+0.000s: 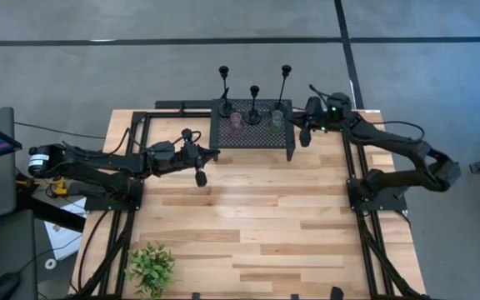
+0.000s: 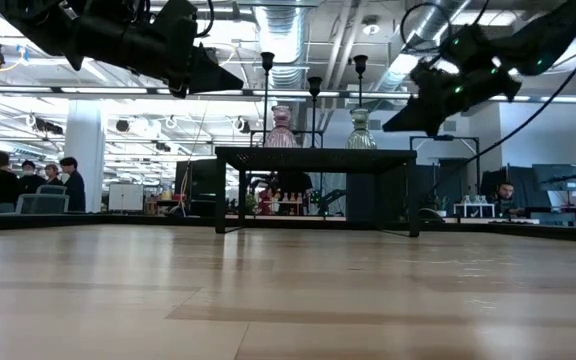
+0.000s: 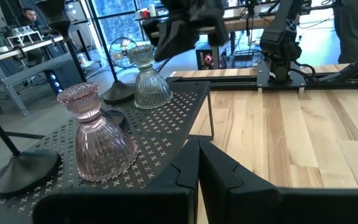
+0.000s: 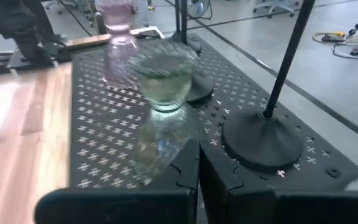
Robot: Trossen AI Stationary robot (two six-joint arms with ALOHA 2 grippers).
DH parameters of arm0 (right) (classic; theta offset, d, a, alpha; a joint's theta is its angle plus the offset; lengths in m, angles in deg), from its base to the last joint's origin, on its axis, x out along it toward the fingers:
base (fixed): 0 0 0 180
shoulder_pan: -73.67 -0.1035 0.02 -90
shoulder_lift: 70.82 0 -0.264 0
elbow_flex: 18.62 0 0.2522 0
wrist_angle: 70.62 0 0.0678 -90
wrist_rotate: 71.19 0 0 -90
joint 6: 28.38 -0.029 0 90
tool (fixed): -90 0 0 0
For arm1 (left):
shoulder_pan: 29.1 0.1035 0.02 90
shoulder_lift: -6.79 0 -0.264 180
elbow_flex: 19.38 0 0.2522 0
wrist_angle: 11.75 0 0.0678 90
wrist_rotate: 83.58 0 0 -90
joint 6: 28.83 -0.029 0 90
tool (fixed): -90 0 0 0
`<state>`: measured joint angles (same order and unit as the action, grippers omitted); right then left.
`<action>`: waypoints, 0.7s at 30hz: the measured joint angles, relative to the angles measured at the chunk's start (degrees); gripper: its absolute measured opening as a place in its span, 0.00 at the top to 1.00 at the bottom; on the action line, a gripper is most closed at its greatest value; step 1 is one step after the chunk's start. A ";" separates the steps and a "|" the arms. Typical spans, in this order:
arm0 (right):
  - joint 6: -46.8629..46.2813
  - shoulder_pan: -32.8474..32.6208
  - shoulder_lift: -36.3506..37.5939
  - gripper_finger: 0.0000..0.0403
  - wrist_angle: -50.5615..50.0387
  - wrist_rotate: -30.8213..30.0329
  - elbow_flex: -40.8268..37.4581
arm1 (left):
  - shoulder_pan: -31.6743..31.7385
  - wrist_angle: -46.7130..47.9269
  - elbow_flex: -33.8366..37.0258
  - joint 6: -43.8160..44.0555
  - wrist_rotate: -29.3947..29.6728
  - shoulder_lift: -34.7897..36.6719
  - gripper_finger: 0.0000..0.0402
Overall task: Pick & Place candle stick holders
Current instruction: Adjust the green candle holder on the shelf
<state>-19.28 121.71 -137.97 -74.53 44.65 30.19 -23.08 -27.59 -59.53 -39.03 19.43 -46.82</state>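
Note:
Three slim black candle stick holders [image 1: 223, 87] [image 1: 254, 102] [image 1: 283, 86] stand upright by their round bases on a black perforated rack [image 1: 252, 137] at the table's far middle. One base [image 4: 263, 140] shows close in the right wrist view. My left gripper [image 1: 200, 177] hangs shut above the wood, just left of and nearer than the rack's front left corner. My right gripper [image 1: 304, 137] is shut and slants downward at the rack's right end, above its top, near the right-hand candlestick.
A pink glass holder [image 1: 236, 122] and a greenish glass holder [image 1: 277, 119] stand on the rack in front of the candlesticks. A small leafy plant [image 1: 150, 267] sits at the near left corner. Black frame rails [image 1: 357, 167] run along both table sides.

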 joint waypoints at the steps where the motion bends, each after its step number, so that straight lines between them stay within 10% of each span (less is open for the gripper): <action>1: -0.09 0.00 -1.55 1.00 1.71 -0.01 0.00 | 0.00 0.00 0.00 0.00 -0.02 -0.01 0.99; 21: -1.65 2.66 -19.37 1.00 27.03 9.80 0.61 | 0.07 0.00 0.00 0.00 0.42 0.00 0.99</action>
<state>-20.93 124.36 -157.35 -47.49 54.45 30.80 -23.02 -27.59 -59.53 -39.03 19.85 -46.82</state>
